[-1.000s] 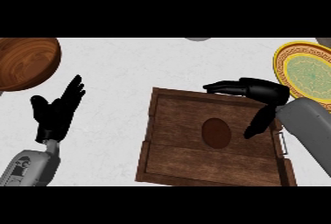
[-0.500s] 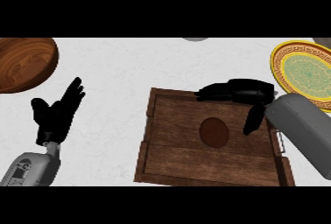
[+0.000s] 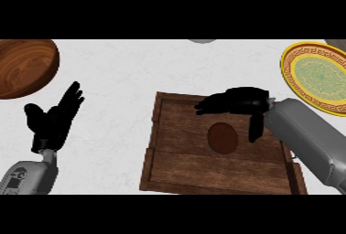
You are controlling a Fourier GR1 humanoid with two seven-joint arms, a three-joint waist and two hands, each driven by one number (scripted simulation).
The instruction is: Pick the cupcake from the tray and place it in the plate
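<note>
The cupcake (image 3: 222, 137) shows as a dark brown oval in the middle of the wooden tray (image 3: 202, 170). My right hand (image 3: 235, 101) hovers over the tray's far part, just beyond the cupcake, with its fingers stretched out to the left and nothing seen inside them. Its thumb (image 3: 256, 129) hangs down to the right of the cupcake, apart from it. The yellow plate (image 3: 289, 68) with a green centre lies at the upper right, past my right forearm. At the left, my left hand (image 3: 51, 121) rests open with its fingers up, away from the tray.
A round wooden bowl (image 3: 20, 66) sits at the upper left corner. A small grey object (image 3: 201, 40) peeks in at the top edge, and another grey object (image 3: 337, 43) at the top right. White counter lies between the bowl and the tray.
My right hand has moved down and to the left over the tray, toward the cupcake, and its fingers have stayed stretched out. The left hand and cupcake have not moved.
</note>
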